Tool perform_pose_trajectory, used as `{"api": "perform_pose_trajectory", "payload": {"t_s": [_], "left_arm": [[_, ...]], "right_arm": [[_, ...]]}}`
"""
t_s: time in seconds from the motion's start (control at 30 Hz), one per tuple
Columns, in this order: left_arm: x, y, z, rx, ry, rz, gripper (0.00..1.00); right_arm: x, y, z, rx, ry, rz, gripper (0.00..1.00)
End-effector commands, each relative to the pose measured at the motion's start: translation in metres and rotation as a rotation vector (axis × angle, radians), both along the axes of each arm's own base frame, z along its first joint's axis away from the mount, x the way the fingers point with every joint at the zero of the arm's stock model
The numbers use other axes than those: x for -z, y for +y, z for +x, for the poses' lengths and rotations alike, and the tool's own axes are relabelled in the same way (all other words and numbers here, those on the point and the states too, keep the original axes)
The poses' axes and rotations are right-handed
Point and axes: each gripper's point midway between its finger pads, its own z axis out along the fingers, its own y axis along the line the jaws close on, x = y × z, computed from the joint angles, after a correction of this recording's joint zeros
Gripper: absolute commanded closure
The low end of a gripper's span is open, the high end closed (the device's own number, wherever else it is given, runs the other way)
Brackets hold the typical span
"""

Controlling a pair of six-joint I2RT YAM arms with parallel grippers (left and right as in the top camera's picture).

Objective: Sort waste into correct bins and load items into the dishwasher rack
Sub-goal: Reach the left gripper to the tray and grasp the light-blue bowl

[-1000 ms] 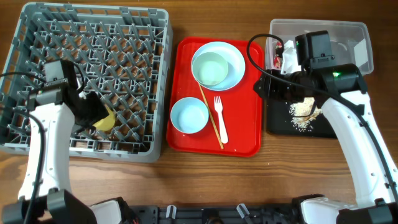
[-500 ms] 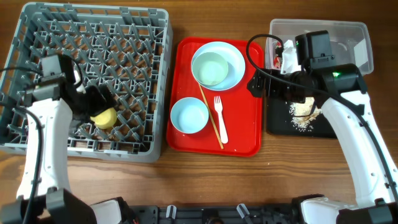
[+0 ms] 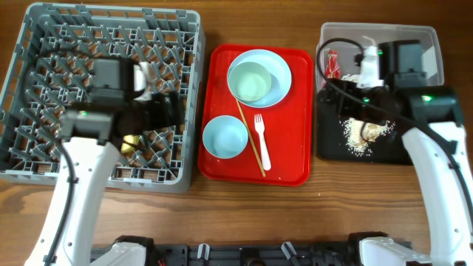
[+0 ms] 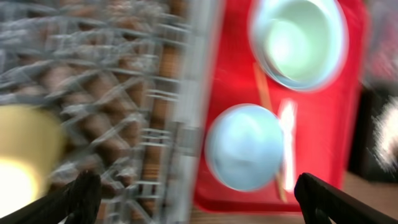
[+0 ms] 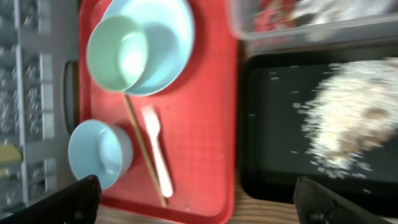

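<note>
The yellow cup [image 3: 128, 143] lies in the grey dishwasher rack [image 3: 44, 44], free of any grip. My left gripper [image 4: 199, 202] is open and empty over the rack's right edge, beside the red tray [image 3: 295, 148]. That tray holds a pale-blue plate [image 3: 279, 81] with a mint bowl [image 3: 251, 81] on it, a second bowl [image 3: 224, 137], a white fork [image 3: 261, 140] and chopsticks [image 3: 251, 140]. My right gripper [image 5: 199, 202] is open and empty above the gap between the red tray and the black tray [image 5: 273, 124], which carries beige crumbs [image 5: 354, 112].
The clear tub [image 3: 425, 37] at the back right holds red-and-white wrappers [image 3: 330, 65] and a white paper scrap [image 3: 367, 65]. Bare wooden table runs along the front edge. The left wrist view is blurred by motion.
My left gripper let go of the yellow cup in the rack, opened wide and swung right towards the red tray. My right gripper opened too, and its arm shifted right.
</note>
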Motion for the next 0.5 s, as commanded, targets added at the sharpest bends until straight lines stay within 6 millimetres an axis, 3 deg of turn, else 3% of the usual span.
{"api": "perform_pose_trajectory", "payload": {"t_s": [0.0,0.03,0.2,0.4,0.47], "left_arm": [[-0.002,-0.053,-0.003,0.169,-0.019,-0.038,0.00],[0.002,-0.074,-0.002,0.227,-0.033,-0.026,0.00],[0.024,-0.115,-0.002,0.332,-0.038,0.043,0.04],[0.082,-0.160,-0.018,0.460,0.078,0.118,0.12],[0.102,-0.167,-0.024,0.486,0.129,0.143,0.20]], "right_arm": [[-0.009,-0.024,-0.001,0.072,-0.015,-0.029,0.00],[-0.008,-0.030,-0.003,0.090,-0.005,-0.029,0.01],[-0.007,-0.035,-0.004,0.108,0.005,-0.030,0.00],[-0.006,-0.035,-0.005,0.108,0.010,-0.030,0.00],[-0.006,-0.035,-0.006,0.107,0.011,-0.031,0.00]]}}
